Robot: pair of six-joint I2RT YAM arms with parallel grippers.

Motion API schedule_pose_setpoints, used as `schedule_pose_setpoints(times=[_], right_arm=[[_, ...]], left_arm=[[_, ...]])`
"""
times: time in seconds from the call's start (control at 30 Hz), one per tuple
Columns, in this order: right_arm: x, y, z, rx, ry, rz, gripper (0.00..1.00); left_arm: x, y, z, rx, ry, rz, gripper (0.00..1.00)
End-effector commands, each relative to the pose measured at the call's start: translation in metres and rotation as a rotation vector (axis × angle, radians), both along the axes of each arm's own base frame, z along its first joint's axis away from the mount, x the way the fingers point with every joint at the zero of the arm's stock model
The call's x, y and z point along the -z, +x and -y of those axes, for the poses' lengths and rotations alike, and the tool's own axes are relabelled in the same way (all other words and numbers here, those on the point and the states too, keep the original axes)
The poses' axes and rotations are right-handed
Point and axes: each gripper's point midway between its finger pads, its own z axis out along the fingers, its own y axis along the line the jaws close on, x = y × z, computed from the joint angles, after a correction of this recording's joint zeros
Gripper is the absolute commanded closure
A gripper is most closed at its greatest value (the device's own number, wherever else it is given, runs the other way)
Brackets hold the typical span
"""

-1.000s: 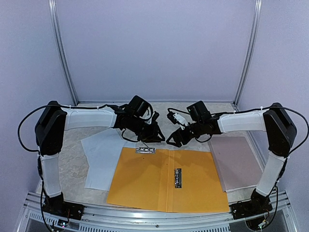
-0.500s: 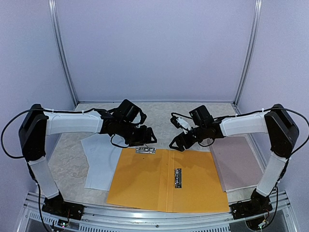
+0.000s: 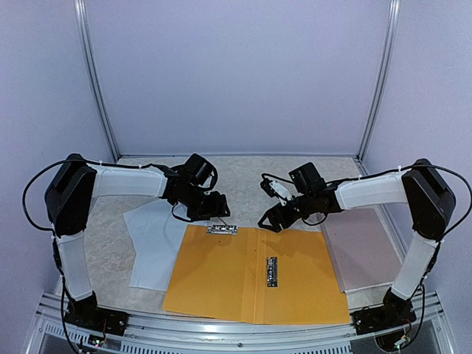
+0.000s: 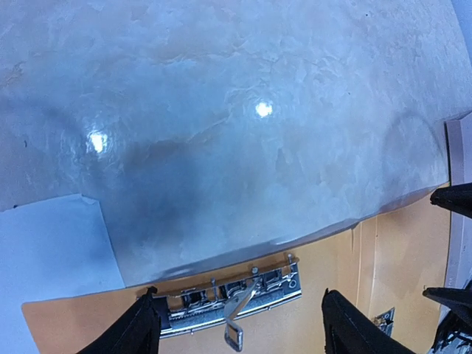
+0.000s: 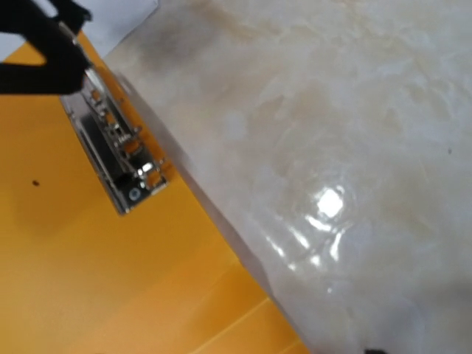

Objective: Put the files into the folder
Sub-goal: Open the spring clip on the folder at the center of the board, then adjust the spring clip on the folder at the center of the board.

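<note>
- Left wrist view: found the left pincer (image 4: 240, 310) released, fingers (image 4: 136, 332) spread wide on either side of the metal clip (image 4: 236, 299), gripping nothing.
- Saw the right pincer (image 3: 267, 220) likewise released and empty, hovering at the folder's far edge near the spine.
- Noted the folder (image 3: 221, 276) lying open and flat on the surface (image 3: 243, 173), orange-yellow, with the clip at the far edge of its left half.
- Spotted the files (image 3: 155, 243), white sheets, outside the folder and meeting its left edge.
- Made out a pinkish-brown board (image 3: 361, 247) flat just right of the folder.
</note>
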Motion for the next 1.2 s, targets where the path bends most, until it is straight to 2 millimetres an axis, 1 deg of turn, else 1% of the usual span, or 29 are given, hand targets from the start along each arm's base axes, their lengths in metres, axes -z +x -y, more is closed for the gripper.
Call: schedule_pose_setpoints(times=[0.0, 0.1, 0.27, 0.47, 0.6, 0.7, 0.83, 0.93, 0.97, 1.0, 1.07, 1.1, 1.17], right_arm=[[0.01, -0.002, 0.005, 0.021, -0.011, -0.024, 0.27], [0.008, -0.002, 0.007, 0.029, -0.014, -0.02, 0.27], [0.01, -0.002, 0.01, 0.038, -0.029, -0.015, 0.27], [0.013, 0.003, 0.021, 0.079, -0.074, -0.005, 0.27], [0.009, 0.008, 0.028, 0.103, -0.075, 0.001, 0.27], [0.006, 0.008, 0.032, 0.111, -0.07, 0.002, 0.27], [0.007, 0.005, 0.034, 0.106, -0.068, -0.002, 0.27], [0.01, 0.002, 0.033, 0.098, -0.058, -0.012, 0.27], [0.01, 0.002, 0.033, 0.097, -0.054, -0.015, 0.27], [0.01, 0.002, 0.032, 0.094, -0.05, -0.016, 0.27], [0.008, 0.002, 0.03, 0.093, -0.04, -0.016, 0.27], [0.006, 0.002, 0.029, 0.092, -0.032, -0.013, 0.27], [-0.001, 0.004, 0.026, 0.091, -0.01, -0.006, 0.27]], left_arm=[[-0.002, 0.006, 0.024, 0.064, -0.03, 0.003, 0.3], [-0.003, 0.002, 0.036, 0.09, -0.042, 0.001, 0.3], [-0.002, -0.007, 0.056, 0.127, -0.071, -0.023, 0.32], [-0.011, -0.018, 0.078, 0.165, -0.108, -0.027, 0.32], [-0.008, -0.021, 0.09, 0.19, -0.124, -0.041, 0.32], [-0.002, -0.024, 0.096, 0.21, -0.125, -0.049, 0.31], [-0.009, -0.028, 0.096, 0.24, -0.133, -0.013, 0.28], [-0.027, -0.029, 0.092, 0.265, -0.145, 0.046, 0.26], [-0.037, -0.029, 0.092, 0.274, -0.153, 0.07, 0.25], [-0.041, -0.03, 0.091, 0.285, -0.155, 0.083, 0.25], [-0.049, -0.031, 0.088, 0.297, -0.156, 0.113, 0.23], [-0.057, -0.031, 0.086, 0.3, -0.16, 0.131, 0.23], [-0.062, -0.032, 0.079, 0.29, -0.146, 0.161, 0.22]])
